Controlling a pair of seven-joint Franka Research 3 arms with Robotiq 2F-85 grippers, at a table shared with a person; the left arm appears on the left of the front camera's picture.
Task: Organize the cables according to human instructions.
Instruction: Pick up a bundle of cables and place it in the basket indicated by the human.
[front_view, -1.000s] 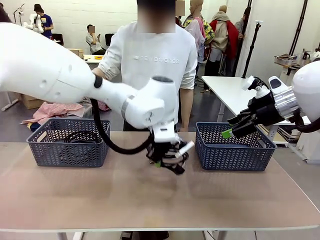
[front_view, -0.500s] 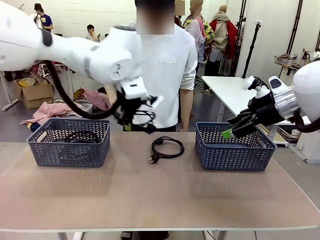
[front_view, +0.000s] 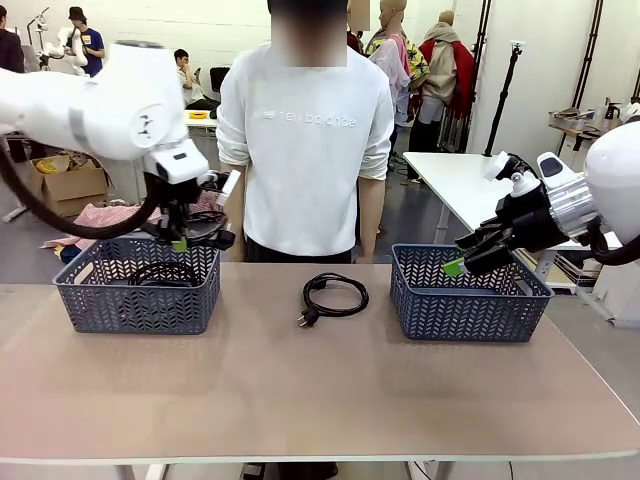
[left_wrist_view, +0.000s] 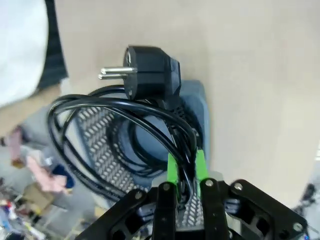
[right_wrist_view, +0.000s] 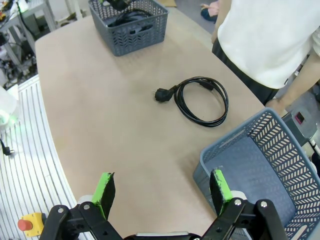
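One cord hangs clamped in your left fingers over the left basket; your right fingers gape; a second cord lies on the worktop.

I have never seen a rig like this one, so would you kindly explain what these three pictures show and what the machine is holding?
These are two white robot arms working at a table, each ending in a two-finger gripper with green pads. A person stands at the far side.

The wide picture comes from a fixed camera on the robot's side. The other two come from small cameras on the wrists, each looking along that gripper's own fingers.

On the table stand a left basket and a right basket, both grey. A loose cable, a coiled black power cord, lies between them. A stored cable already lies in the left basket.

The left gripper is shut on the held cable, another coil, raised over the left basket. The right gripper is open and holds nothing, up by the right basket.
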